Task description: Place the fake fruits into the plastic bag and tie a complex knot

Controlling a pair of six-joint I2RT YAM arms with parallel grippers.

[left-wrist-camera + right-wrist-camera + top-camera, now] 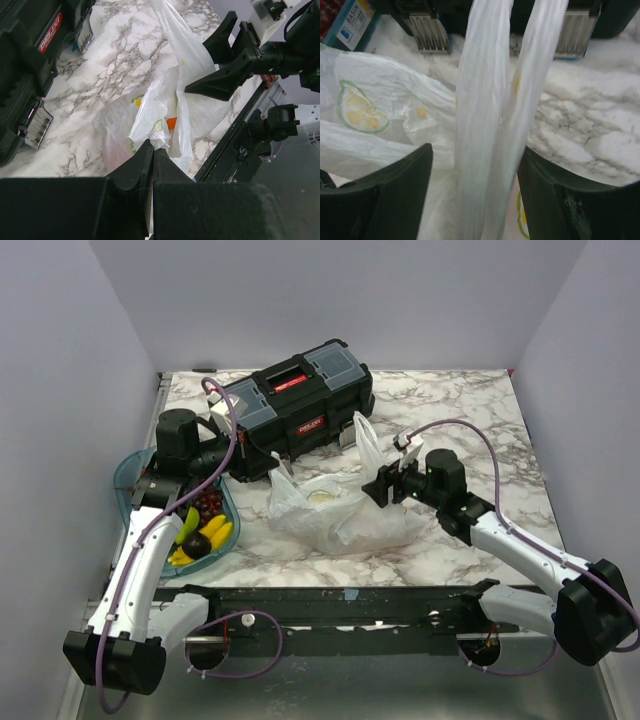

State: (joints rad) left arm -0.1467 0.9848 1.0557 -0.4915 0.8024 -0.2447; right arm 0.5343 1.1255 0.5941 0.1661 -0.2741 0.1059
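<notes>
My left gripper is clenched on a twisted wisp of the plastic bag. Its two fingers press flat together, with the thin film pinched between their tips and running on beyond them. My right gripper stands released: its fingers are well apart, and two long white handle strips of the bag run between them. The right strip touches the inner face of the right finger, and the left strip is clear of the left finger. From above, the bag lies crumpled in the middle of the marble worktop, just in front of the black toolbox. One handle sticks up at its left end, on my left arm's side, and the other rises at its back right, next to my right gripper. The bag carries printed lemon slices. Orange and yellow patches show in the film in my left wrist view, and I cannot tell whether they are print or fruit inside. The fake fruits that I can see plainly lie in the teal tray at the left edge of the worktop, beside my left arm: red grapes at the back, then a green one, yellow ones, and a dark purple one at the front. The tray is near the bag's left side but apart from it.
</notes>
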